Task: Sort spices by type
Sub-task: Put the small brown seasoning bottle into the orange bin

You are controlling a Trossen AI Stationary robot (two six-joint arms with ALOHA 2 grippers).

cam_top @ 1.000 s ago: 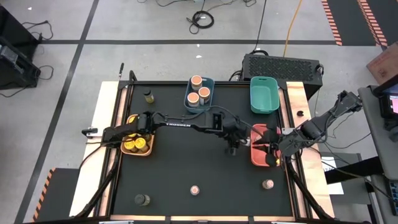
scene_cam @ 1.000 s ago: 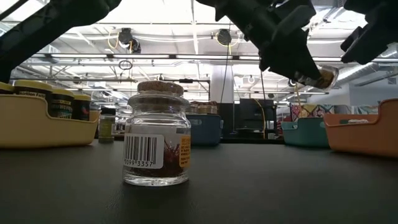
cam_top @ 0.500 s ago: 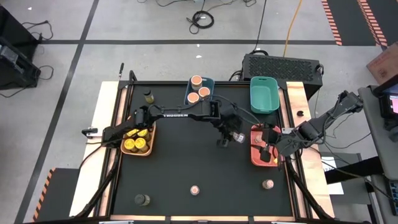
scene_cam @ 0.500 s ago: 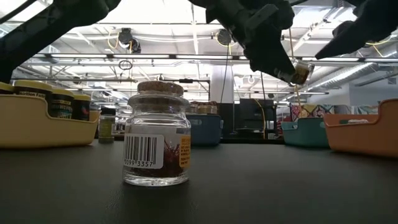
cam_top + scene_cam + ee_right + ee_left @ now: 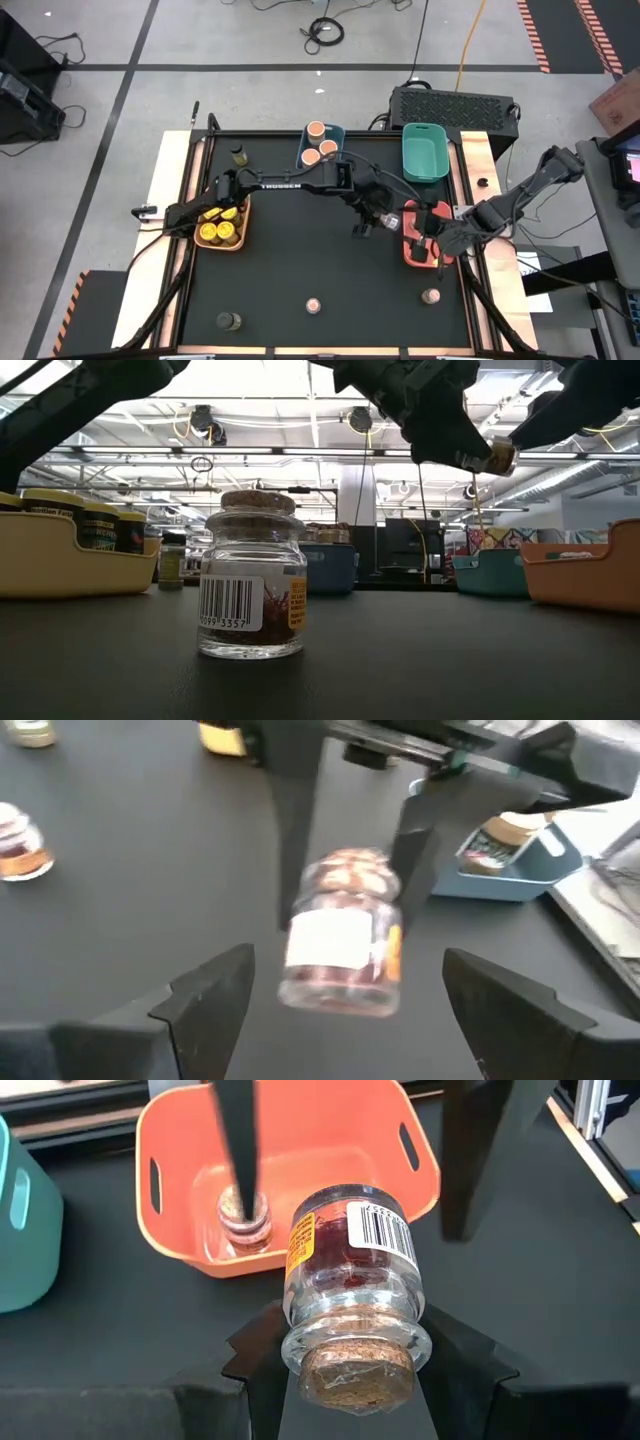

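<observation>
Black counter [image 5: 300, 260] below, my left jaws [image 5: 352, 1342] clamp a cork-topped glass spice jar [image 5: 348, 1285] aloft beside the salmon plastic bin [image 5: 290, 1155]; my right jaws [image 5: 340, 995] gape. Next, I lower it in.

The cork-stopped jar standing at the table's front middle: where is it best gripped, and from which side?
Grip the jar across its round glass body, just below the cork, coming straight down. It stands upright with bare table around it, so nothing should block the approach.
</observation>
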